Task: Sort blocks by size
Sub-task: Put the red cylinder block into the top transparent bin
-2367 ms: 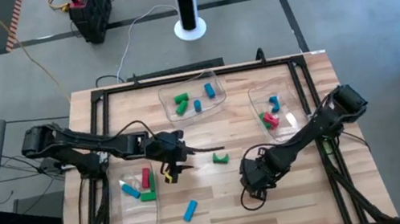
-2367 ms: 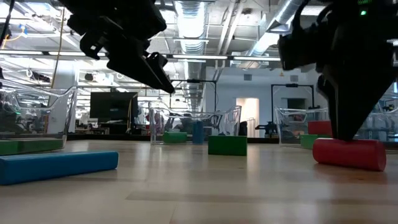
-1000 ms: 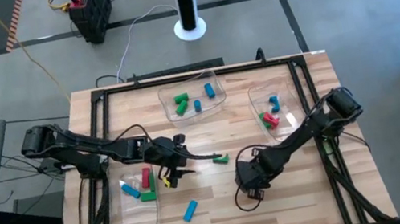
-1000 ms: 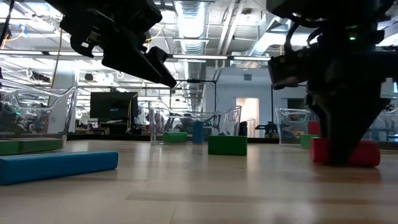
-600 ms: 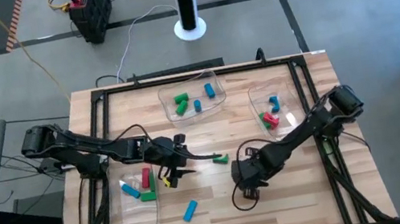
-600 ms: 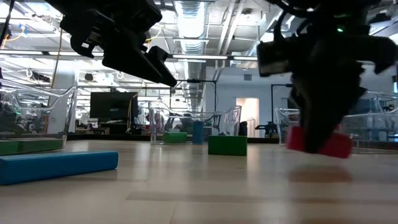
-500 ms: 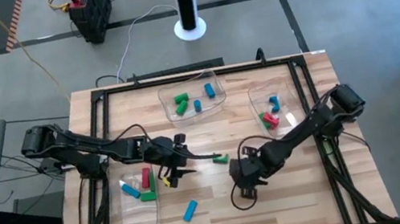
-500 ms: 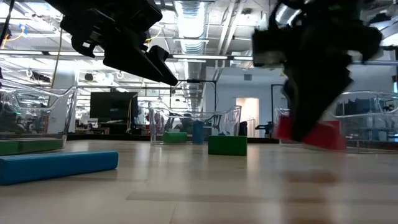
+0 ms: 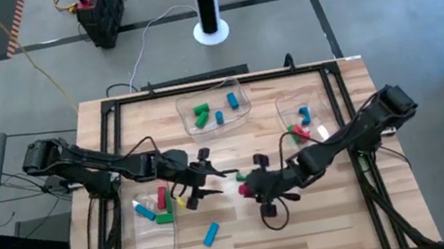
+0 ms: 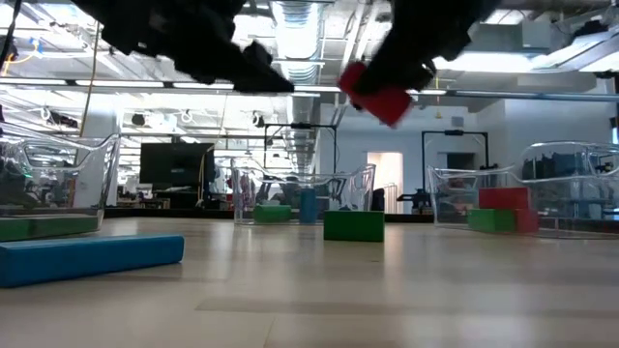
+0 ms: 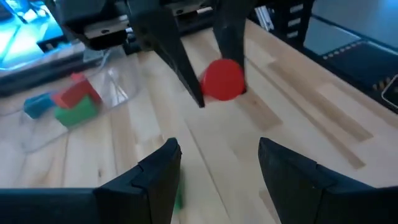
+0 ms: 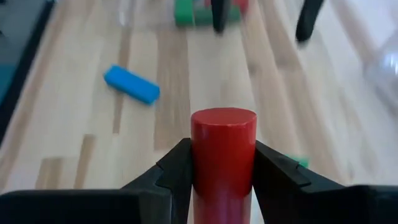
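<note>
One red cylinder (image 12: 223, 149) pinched lengthwise by right gripper (image 9: 248, 189), lifted off table centre for transfer. Left gripper (image 9: 204, 178) at its nine o'clock, fingers spread, apparently awaiting handover.

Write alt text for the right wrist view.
The right gripper is shut on a red cylinder, held above the wooden table. A blue block lies on the wood beyond, with the left gripper's dark fingers farther off.
</note>
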